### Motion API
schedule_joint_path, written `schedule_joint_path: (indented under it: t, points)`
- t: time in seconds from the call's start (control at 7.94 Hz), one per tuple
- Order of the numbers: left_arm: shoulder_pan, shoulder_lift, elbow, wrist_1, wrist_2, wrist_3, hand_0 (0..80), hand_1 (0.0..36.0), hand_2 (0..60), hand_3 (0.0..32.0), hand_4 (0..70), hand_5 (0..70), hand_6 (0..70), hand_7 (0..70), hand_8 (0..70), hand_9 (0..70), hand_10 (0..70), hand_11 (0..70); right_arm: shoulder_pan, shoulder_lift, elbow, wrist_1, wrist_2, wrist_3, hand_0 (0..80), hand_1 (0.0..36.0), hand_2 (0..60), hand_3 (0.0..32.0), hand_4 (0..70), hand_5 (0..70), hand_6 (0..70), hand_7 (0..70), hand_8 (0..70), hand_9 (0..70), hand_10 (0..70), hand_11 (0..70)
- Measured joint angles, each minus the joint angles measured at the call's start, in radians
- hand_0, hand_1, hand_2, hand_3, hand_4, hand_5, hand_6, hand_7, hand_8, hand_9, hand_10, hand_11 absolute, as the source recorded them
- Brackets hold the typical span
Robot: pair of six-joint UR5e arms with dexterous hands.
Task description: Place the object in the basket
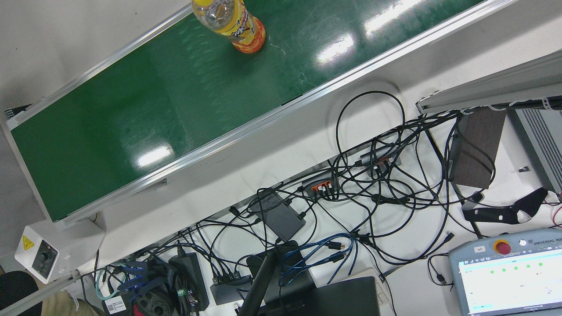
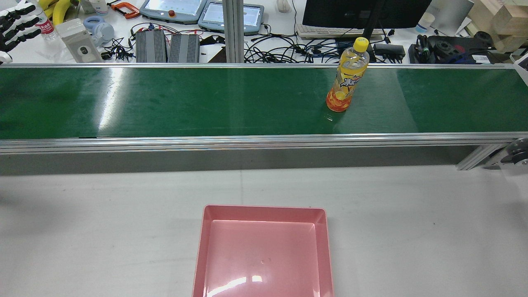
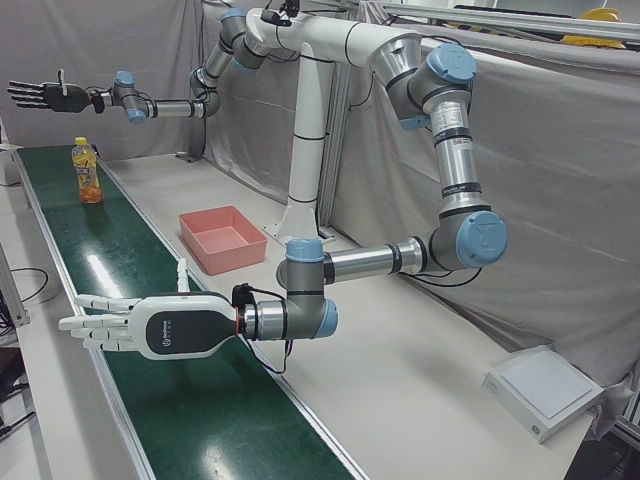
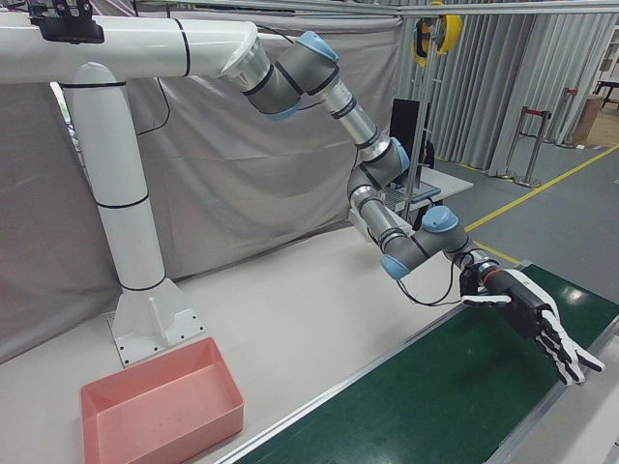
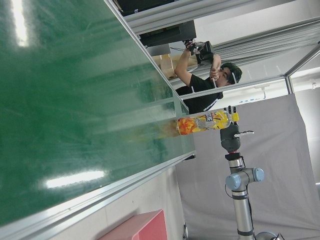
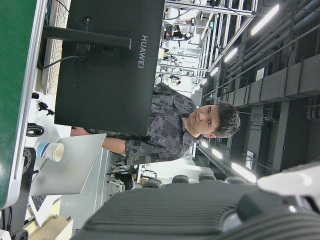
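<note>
Fingers (image 3: 95, 330) of my left hand (image 3: 150, 327) and my right hand (image 4: 537, 324) splayed empty, bottle (image 2: 347, 80) upright well off on the belt (image 2: 206, 103) — a clumsy sideways reach could topple it.

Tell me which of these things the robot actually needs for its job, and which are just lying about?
Needed:
- orange drink bottle, standing on the green conveyor belt
- pink basket, empty
- left hand and right hand, both open

Lying about:
- tangle of cables
- monitor
- teach pendants
- paper cup
</note>
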Motion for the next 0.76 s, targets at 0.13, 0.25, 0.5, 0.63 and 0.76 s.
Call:
schedule_joint_path:
  t: [0.13,0.25,0.5,0.63,0.76]
  points:
    - [0.0,0.0,0.0,-0.001,0.0,-0.001,48.0,8.9,0.0,0.0,15.6,9.1,0.0,0.0,5.9,10.6,8.3,13.1,0.0,0.0,0.0,0.0,0.0,0.0,0.0,0.0,0.0,0.0,0.0,0.0,0.0,0.0,0.0,0.0,0.0,0.0]
    - [0.0,0.0,0.0,-0.001,0.0,-0.001,48.1,8.9,0.0,0.0,15.8,9.4,0.0,0.0,6.3,11.2,8.4,13.2,0.0,-0.001,0.0,0.0,0.0,0.0,0.0,0.0,0.0,0.0,0.0,0.0,0.0,0.0,0.0,0.0,0.0,0.0]
    - [0.001,0.0,0.0,-0.001,0.0,-0.001,48.1,9.1,0.0,0.0,15.5,9.5,0.0,0.0,5.8,10.4,8.0,12.7,0.0,-0.001,0.0,-0.001,0.0,0.0,0.0,0.0,0.0,0.0,0.0,0.0,0.0,0.0,0.0,0.0,0.0,0.0]
    - [0.001,0.0,0.0,-0.001,0.0,-0.001,48.1,9.0,0.0,0.0,15.4,9.5,0.0,0.0,6.0,10.7,8.2,13.0,0.0,0.0,-0.001,-0.001,0.0,0.0,0.0,0.0,0.0,0.0,0.0,0.0,0.0,0.0,0.0,0.0,0.0,0.0]
    - [0.0,0.0,0.0,-0.001,0.0,-0.001,48.3,9.1,0.0,0.0,15.6,9.7,0.0,0.0,6.0,10.7,8.1,12.9,0.0,0.0,-0.001,-0.001,0.0,0.0,0.0,0.0,0.0,0.0,0.0,0.0,0.0,0.0,0.0,0.0,0.0,0.0]
